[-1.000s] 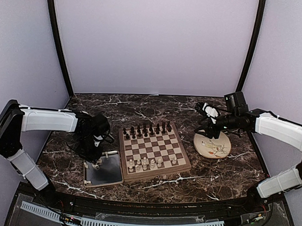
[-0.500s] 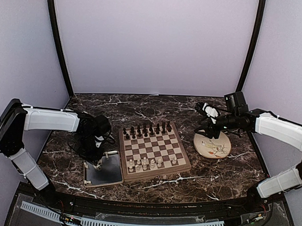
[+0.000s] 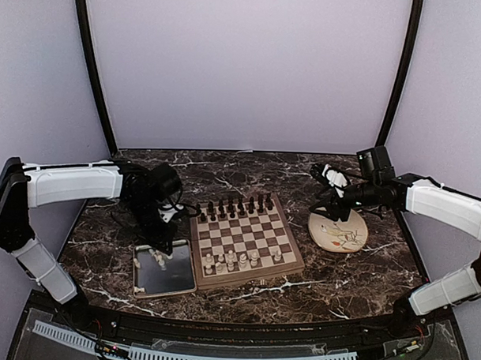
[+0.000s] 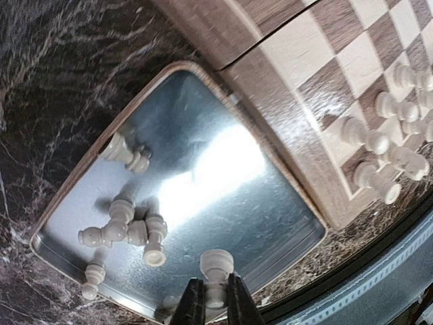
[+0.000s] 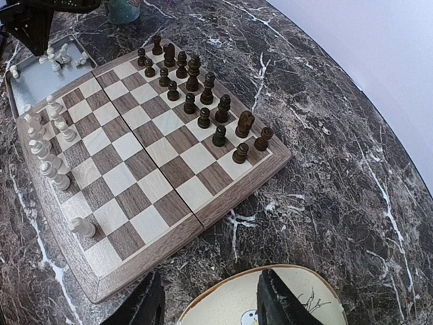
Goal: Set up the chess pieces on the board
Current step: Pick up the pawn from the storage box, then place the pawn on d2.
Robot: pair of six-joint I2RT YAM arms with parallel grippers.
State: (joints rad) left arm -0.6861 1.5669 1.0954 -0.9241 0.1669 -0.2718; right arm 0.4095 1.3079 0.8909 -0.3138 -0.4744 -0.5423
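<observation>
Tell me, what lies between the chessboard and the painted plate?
Only bare marble tabletop lies between the board and the plate; the right wrist view shows that strip plainly.

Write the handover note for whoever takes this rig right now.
Left gripper: shut on a white piece, held above the tray.
Right gripper: open, empty, over the plate.
Board: dark pieces stand in two rows on the far side; some white pieces on the near side, not yet in order.
Unplaced white pieces lie in the tray.
Left to do: place the held piece, then the others.
</observation>
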